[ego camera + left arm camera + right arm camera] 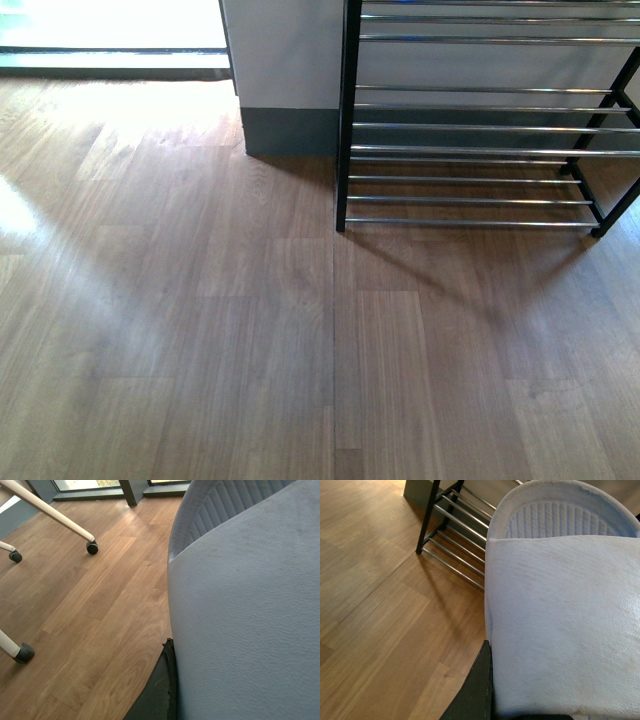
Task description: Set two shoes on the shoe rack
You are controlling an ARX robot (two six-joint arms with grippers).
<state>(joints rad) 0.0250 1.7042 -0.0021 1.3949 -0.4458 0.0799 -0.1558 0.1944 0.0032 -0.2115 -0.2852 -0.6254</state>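
Two hands hover off floor (100, 605): L hand (163, 690) clamps one shoe (245, 610), R hand (481, 690) other shoe (560, 625) by rack (455, 530).

Shiny chrome shoe rack (470, 128), slightly shiny wood floor (200, 350)

One body camera, two wrist cameras
The front view looked down over the floor (200, 330) to the shoe rack (470, 128); the left wrist sat close over one shoe (250, 620), the right wrist close over the other shoe (560, 620), sharing that rack with the front
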